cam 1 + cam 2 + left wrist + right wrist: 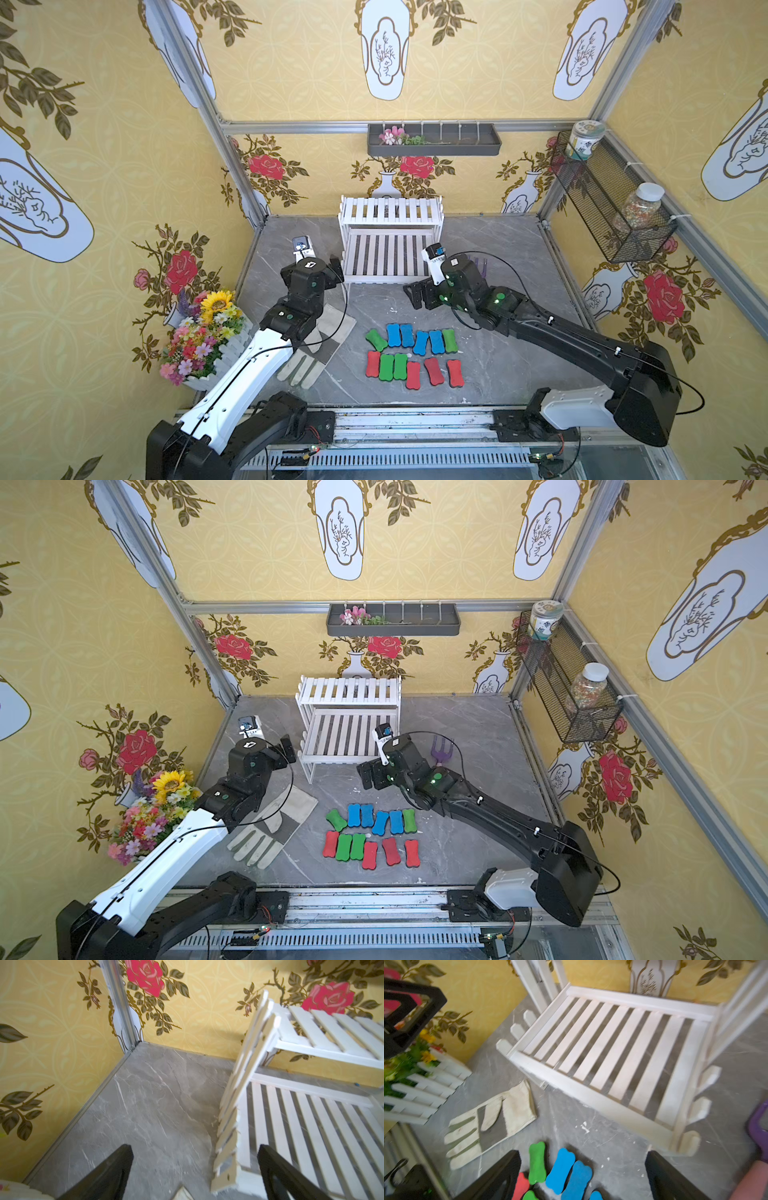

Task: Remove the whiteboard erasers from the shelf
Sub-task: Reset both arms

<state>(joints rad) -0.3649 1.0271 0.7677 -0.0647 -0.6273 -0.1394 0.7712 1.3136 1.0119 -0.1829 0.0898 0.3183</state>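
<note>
12 whiteboard erasers (421, 343) — 4 blue, 4 green, 4 red — on table (519, 257) before shelf (386, 279), apart from it; seen in right wrist view, not left. Left gripper (194, 1147), right gripper (583, 1153): jaws spread, unladen.

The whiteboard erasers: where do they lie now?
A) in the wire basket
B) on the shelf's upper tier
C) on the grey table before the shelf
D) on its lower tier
C: the whiteboard erasers lie in two rows on the grey table, and both tiers of the white shelf are bare.
</note>
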